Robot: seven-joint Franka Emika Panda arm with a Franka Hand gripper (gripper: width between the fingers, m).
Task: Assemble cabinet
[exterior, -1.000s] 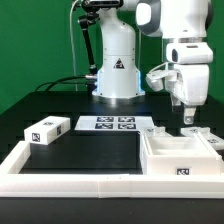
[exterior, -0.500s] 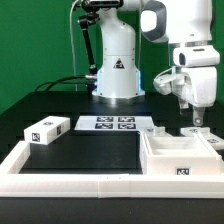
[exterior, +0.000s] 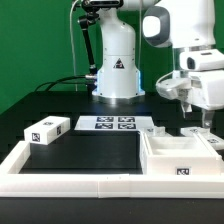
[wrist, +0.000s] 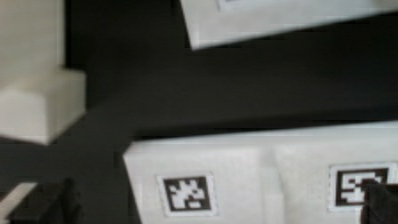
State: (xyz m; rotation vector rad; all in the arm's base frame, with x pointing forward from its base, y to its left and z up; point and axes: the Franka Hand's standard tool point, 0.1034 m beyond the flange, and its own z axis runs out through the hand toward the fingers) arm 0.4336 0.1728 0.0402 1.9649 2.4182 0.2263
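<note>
While the build is standing near its start, the entries are running front to back.

1. Rail (exterior: pixel 70 185): white, lying along the front edge of the desk (exterior: pixel 95 150) and turning up the exterior view's left side.
2. Cabinet (exterior: pixel 180 170): an open-topped white box with a tag on its front wall. It is sitting at the front on the exterior view's right, just behind the rail. No door or top panel is showing on it.
3. Block (exterior: pixel 47 130): small, white and tagged, lying well apart from the cabinet on the exterior view's left, joined to nothing.
4. Parts (exterior: pixel 192 132): small white pieces lying just behind the cabinet's rear wall, too small to name.
5. Marker board (exterior: pixel 108 123): lying flat at mid-desk, near the base (exterior: pixel 116 70).
6. Jaws: hanging from the arm (exterior: pixel 205 85) above the parts, behind the cabinet and apart from it. They are released and carrying nothing. The wrist view is giving only blurred tagged white faces (wrist: pixel 267 185) over black desk.

Progress, as a judgement: only the bare body is standing ready. The block and the small parts are lying loose, so nearly all the fitting is remaining to be done.
</note>
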